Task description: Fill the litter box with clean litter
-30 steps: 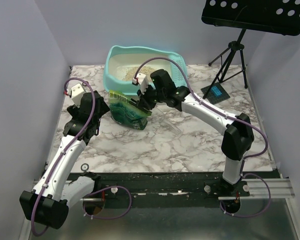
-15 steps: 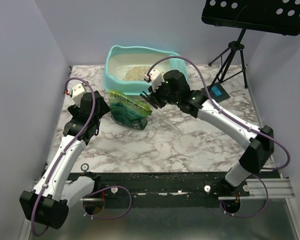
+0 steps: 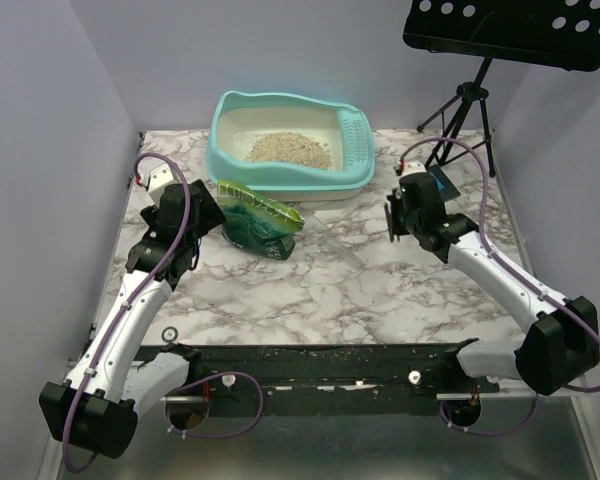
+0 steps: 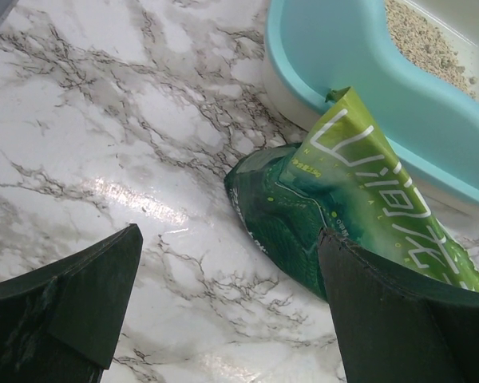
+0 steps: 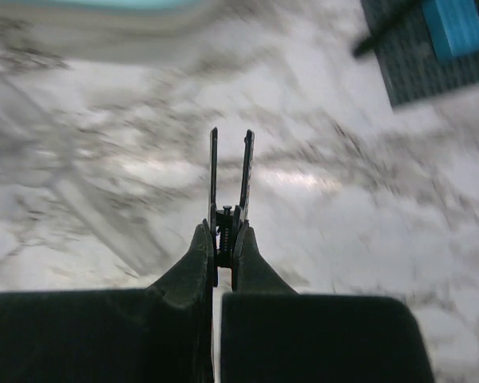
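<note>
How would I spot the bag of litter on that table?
Find the big turquoise litter box at the far side of the marble table. Just in front of its near wall, towards the left, lies the litter pouch. It is the only glossy green thing there, printed in darker teal.

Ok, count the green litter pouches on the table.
1: the green pouch lies on the marble table, just in front of the litter box. None seems hidden.

green pouch (image 3: pixel 258 222) leans against litter box (image 3: pixel 310 181) front.
</note>
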Robot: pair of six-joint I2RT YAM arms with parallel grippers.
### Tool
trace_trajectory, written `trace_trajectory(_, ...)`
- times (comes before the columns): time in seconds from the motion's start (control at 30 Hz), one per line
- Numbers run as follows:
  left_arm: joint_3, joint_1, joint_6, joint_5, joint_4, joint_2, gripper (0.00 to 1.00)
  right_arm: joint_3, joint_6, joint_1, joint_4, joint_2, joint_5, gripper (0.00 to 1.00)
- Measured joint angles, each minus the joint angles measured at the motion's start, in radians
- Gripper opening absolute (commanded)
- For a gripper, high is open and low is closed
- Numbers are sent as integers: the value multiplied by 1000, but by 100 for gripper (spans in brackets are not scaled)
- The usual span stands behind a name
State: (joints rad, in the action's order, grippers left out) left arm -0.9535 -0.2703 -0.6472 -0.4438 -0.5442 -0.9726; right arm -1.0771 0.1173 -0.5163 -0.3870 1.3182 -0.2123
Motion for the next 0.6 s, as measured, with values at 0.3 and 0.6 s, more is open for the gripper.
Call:
trace_trajectory(0.3,0,0,14,45,10,8,99,338,280,215,-25,-122,-59,0)
trace_trajectory(0.6,2,0,45,83,31,23,99,449,463,361,-18,-133,-15,33)
